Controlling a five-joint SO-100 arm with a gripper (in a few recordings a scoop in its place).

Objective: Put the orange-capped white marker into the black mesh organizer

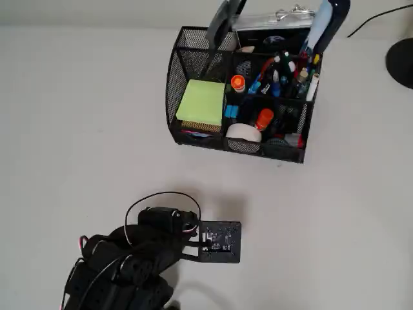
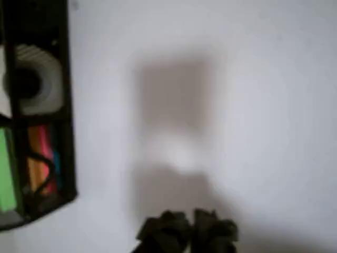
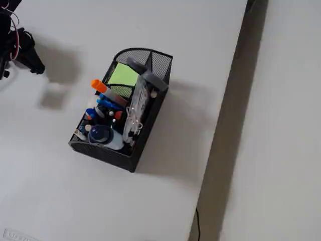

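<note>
The black mesh organizer (image 1: pixel 193 64) stands at the top middle of the overhead view and shows too in the fixed view (image 3: pixel 160 65). An orange cap with white around it (image 1: pixel 238 82) pokes up from a middle compartment among other pens; I take it for the orange-capped white marker, standing upright. A stubby orange-red item (image 1: pixel 264 118) leans in the front compartment. My gripper (image 2: pixel 187 231) is shut and holds nothing. It hovers over bare table well in front of the organizer, and in the fixed view (image 3: pixel 35 65) it is at the top left.
Green sticky notes (image 1: pixel 201 103) and a tape roll (image 1: pixel 244 132) fill the organizer's front compartments. A black lamp base (image 1: pixel 401 61) sits at the right edge. In the fixed view the table edge (image 3: pixel 235 80) runs down the right side.
</note>
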